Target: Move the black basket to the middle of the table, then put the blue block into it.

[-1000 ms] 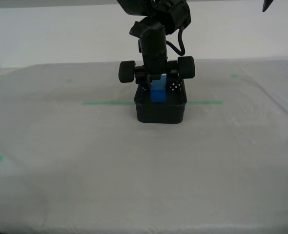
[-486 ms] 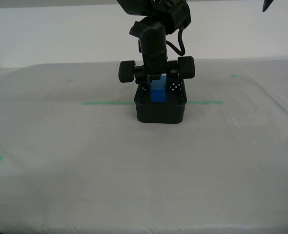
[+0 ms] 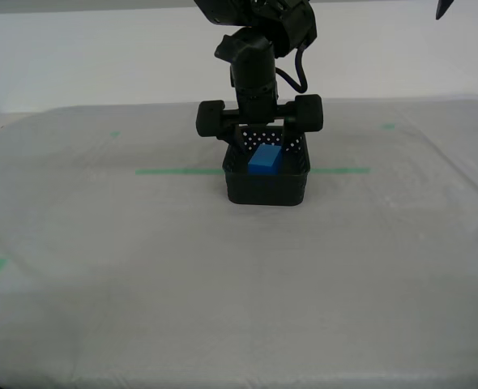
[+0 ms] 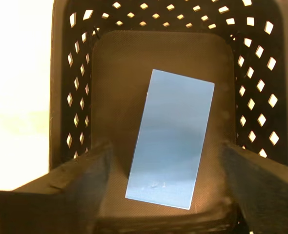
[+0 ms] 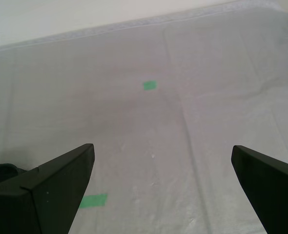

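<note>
In black basket (image 4: 261,73): blue block (image 4: 172,139) flat, tilted; second end effector (image 4: 166,165) released above.

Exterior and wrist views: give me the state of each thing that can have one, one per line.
black basket: upright on the table, over the green tape line.
blue block: lying flat and askew on the basket floor, ungripped.
my second gripper: open, above the basket.
my first gripper: open, empty, over bare cloth.

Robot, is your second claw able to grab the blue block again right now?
Probably yes. My second claw hangs open right above the black basket, and the blue block lies flat on the basket floor between the fingers with nothing covering it.
</note>
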